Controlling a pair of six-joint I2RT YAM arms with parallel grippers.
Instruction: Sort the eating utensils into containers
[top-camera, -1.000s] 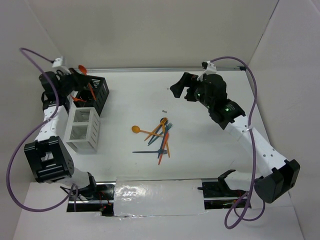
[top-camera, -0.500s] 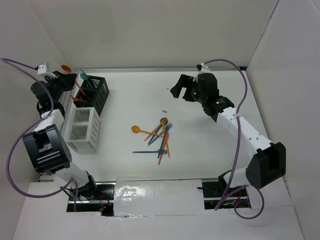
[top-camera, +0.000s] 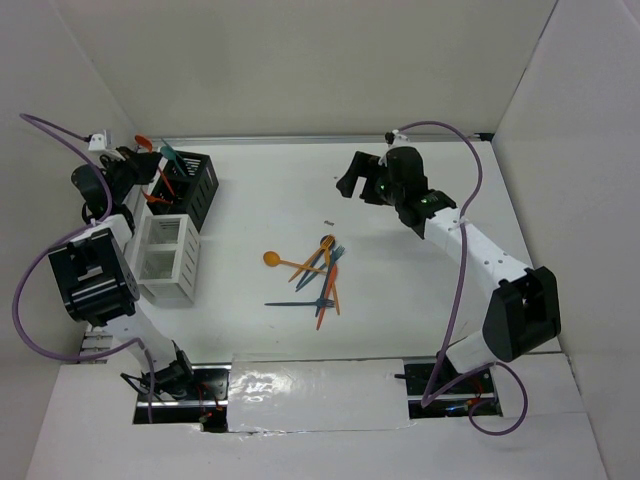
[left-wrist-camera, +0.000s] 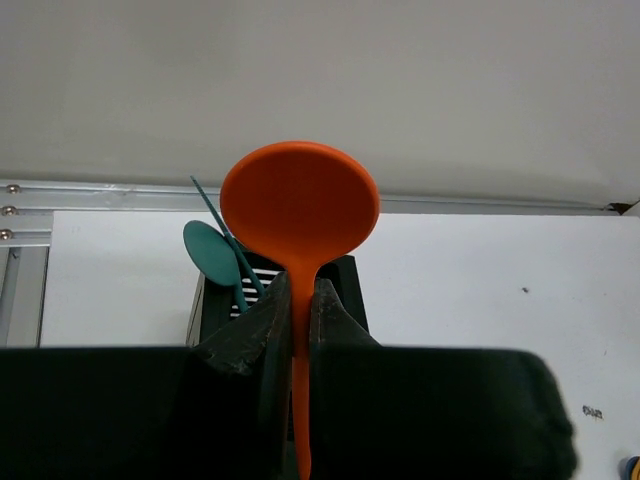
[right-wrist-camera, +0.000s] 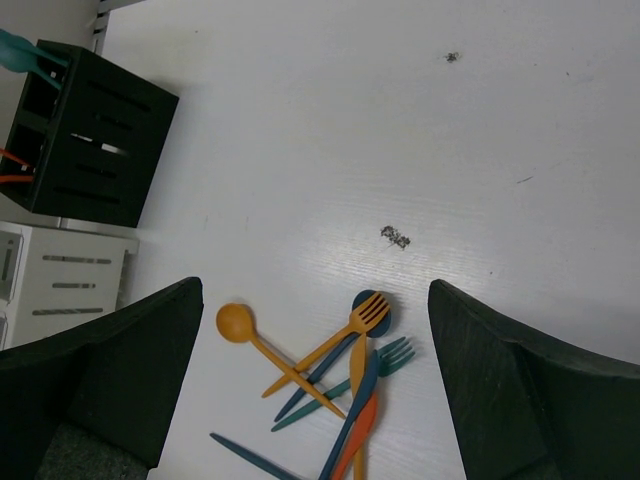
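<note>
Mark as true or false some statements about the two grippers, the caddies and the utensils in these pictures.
1. The left gripper is shut on an orange spoon, its bowl upward. True.
2. The right gripper holds a yellow fork. False: its jaws stand open and hold nothing.
3. A teal spoon stands in the black caddy. True.
4. Every utensil is in a caddy. False: a pile of utensils lies on the table.
5. The white caddy stands farther from the arm bases than the black one. False: it stands nearer.
</note>
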